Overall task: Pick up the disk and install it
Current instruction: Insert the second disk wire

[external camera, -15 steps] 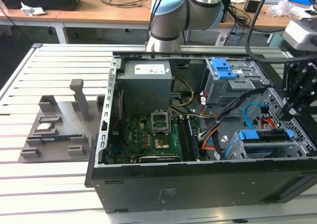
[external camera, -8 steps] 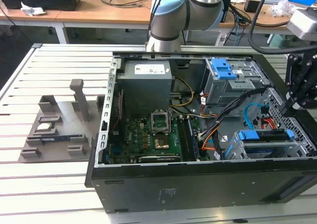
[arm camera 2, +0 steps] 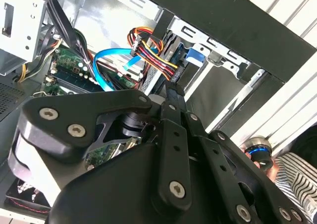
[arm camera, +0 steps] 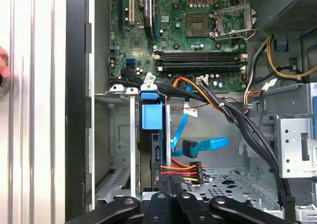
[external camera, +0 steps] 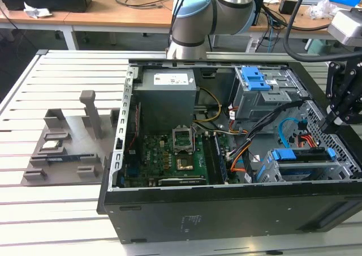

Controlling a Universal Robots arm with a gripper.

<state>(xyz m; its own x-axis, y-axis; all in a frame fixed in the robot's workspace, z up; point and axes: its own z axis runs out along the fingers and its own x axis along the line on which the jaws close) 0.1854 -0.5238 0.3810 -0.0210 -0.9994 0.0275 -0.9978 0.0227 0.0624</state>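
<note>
Gripper (arm camera: 171,194) linkage nearest, fingers closed together just beside the disk (arm camera: 151,135) — it stands on edge in the drive cage (arm camera: 116,149), blue carrier frame and tab showing; motherboard (arm camera: 188,30) beyond.

Disk (arm camera: 151,135) mostly hidden edge-on in its cage (arm camera: 119,135); tool (arm camera: 168,204) fingertips in view.
</note>
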